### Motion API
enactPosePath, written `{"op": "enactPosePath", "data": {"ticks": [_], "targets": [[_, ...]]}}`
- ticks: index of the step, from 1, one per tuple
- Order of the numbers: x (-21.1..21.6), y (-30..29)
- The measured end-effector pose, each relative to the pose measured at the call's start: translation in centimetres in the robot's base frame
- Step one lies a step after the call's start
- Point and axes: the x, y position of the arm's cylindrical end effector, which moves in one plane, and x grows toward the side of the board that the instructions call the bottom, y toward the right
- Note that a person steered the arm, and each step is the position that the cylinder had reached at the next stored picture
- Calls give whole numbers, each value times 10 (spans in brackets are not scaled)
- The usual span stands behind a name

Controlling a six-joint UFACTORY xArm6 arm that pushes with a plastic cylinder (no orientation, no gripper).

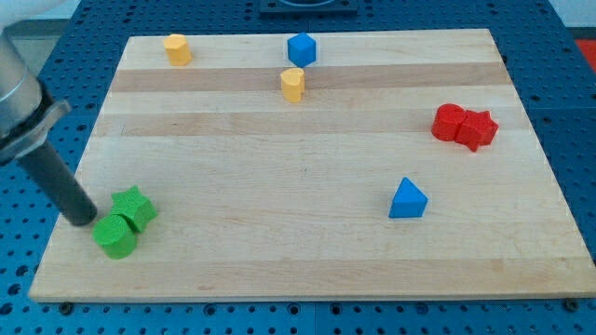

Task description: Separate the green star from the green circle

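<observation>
Clawless rod, my tip (85,220) just left of green circle beside green star.

The board (307,158) is showing pale wood with lengthwise grain bands, smooth and faintly satin. Around it, from twelve to six o'clock, a blue perforated surface (573,112) is looking like matt painted metal or plastic; which one cannot be told. The green star (136,206) and green circle (115,236), touching at eight o'clock, are looking like matt plastic. My tip (83,219), just at nine o'clock of them, is appearing dark, smooth and dull.
</observation>
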Motion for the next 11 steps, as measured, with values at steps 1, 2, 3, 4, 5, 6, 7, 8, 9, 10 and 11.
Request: {"op": "enactPosePath", "data": {"ticks": [1, 2, 3, 4, 5, 6, 7, 8, 9, 10, 11], "targets": [[22, 8], [23, 28], [8, 35], [5, 27], [-2, 31], [-21, 50], [-33, 78], [-57, 104], [-68, 139], [-82, 174], [-94, 208]]}}
